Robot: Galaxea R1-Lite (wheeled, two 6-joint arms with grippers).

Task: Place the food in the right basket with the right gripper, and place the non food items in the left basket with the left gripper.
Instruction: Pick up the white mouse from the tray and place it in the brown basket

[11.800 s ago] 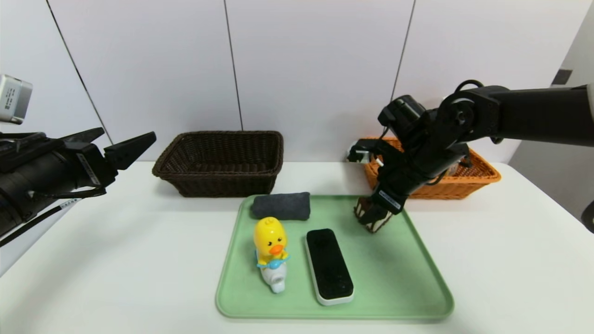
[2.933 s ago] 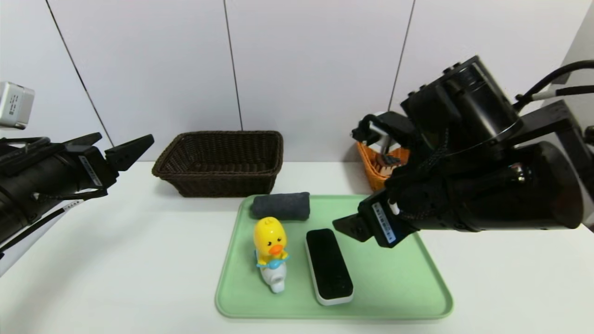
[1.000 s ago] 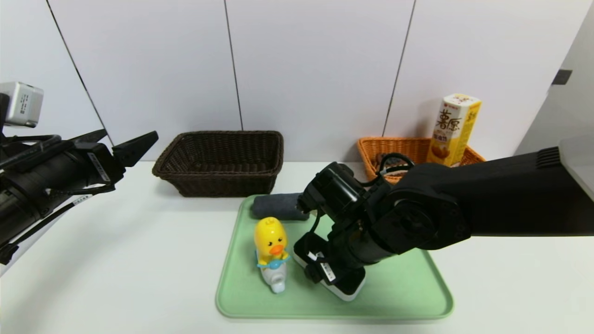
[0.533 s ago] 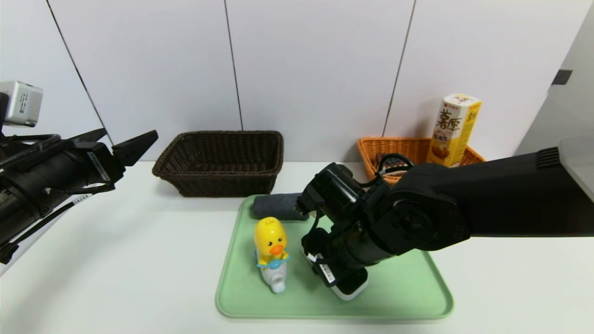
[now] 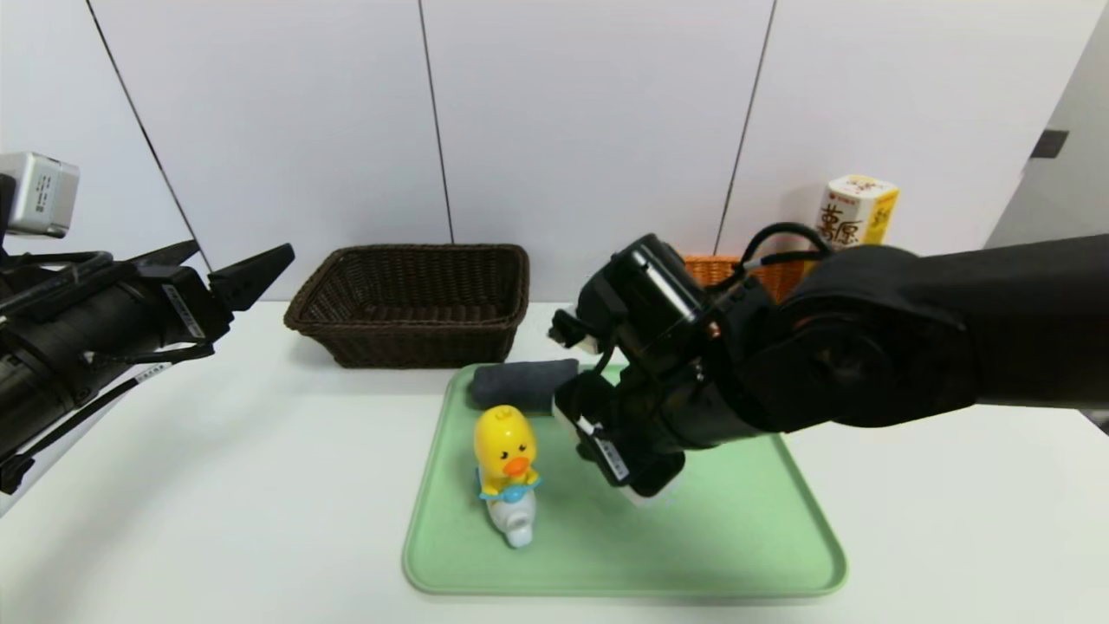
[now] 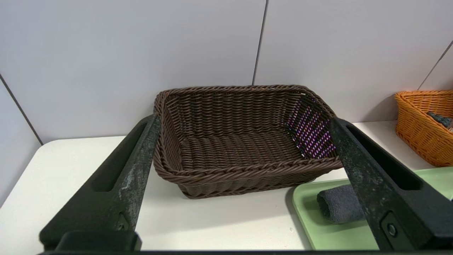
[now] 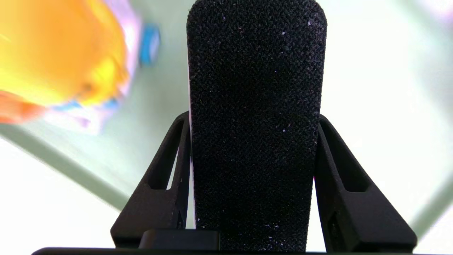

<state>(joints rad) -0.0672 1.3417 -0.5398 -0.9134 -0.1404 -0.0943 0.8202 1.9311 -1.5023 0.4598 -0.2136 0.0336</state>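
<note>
My right gripper [image 5: 628,459] [image 7: 253,118] is shut on the black-topped white eraser [image 5: 651,496] [image 7: 254,88] and holds it just above the green tray [image 5: 736,537]. The yellow duck toy [image 5: 507,459] [image 7: 53,63] stands on the tray beside it. The dark grey rolled cloth [image 5: 520,384] [image 6: 339,203] lies at the tray's far edge. My left gripper [image 5: 238,260] [image 6: 244,120] hovers open at the far left, facing the dark brown left basket [image 5: 416,251] [image 6: 244,170]. The orange right basket [image 5: 719,269] [image 6: 417,124] holds the tall snack box [image 5: 853,212]; my right arm hides most of the basket.
The tray sits at the middle front of the white table [image 5: 217,485]. Both baskets stand against the back wall. A dark lump [image 6: 440,119] lies in the orange basket. Bare tabletop lies left of the tray and in front of the brown basket.
My right gripper has shut on the eraser and lifted it off the tray, and the arm has risen. The left arm has not moved.
</note>
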